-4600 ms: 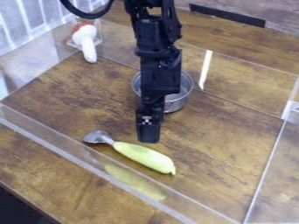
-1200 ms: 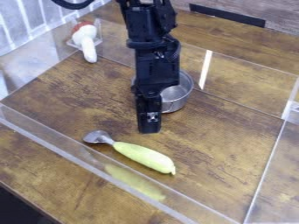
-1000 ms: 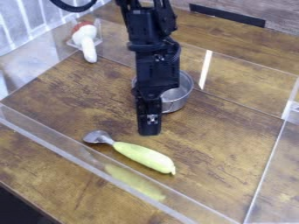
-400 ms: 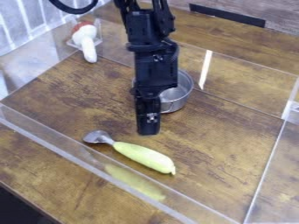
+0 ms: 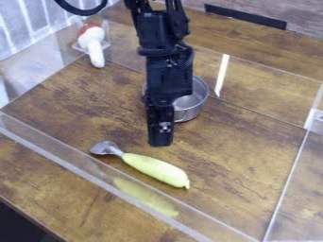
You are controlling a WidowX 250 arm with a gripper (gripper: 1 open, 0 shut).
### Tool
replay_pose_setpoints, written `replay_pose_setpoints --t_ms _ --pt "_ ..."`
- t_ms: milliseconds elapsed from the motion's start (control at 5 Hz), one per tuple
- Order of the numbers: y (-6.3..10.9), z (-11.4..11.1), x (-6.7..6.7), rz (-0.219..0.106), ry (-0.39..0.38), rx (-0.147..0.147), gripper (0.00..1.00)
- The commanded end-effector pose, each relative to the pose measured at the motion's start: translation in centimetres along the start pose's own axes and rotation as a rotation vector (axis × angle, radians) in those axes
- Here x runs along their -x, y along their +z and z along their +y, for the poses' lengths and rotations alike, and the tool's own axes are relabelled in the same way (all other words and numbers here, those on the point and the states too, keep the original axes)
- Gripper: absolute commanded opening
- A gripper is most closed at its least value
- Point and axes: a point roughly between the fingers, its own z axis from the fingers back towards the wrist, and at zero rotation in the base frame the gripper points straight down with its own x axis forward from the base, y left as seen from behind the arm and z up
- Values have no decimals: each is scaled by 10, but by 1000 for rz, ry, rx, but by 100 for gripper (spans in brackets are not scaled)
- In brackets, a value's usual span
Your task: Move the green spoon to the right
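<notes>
The green spoon (image 5: 153, 168) lies flat on the wooden table (image 5: 76, 104), its yellow-green handle pointing lower right and its metal bowl at the left end. My gripper (image 5: 159, 140) hangs just above and behind the spoon, pointing steeply down. Its black fingers are shut with nothing between them. A small gap separates the fingertips from the spoon.
A metal pot (image 5: 190, 98) stands right behind the arm. A white and orange object (image 5: 91, 43) lies at the back left. Clear acrylic walls (image 5: 222, 76) ring the work area, with one low wall (image 5: 139, 194) running along the front.
Since the oldest frame the gripper has risen a little and shifted slightly back from the spoon. Over the last second nothing has moved.
</notes>
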Motion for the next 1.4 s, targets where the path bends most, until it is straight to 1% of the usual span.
replay_pose_setpoints --t_ms 0,600,1200 --pt "18 3 -4 -36 2 -40 0" --pt "16 4 -4 -30 3 -24 0" --pt "19 5 -3 -24 15 -14 0"
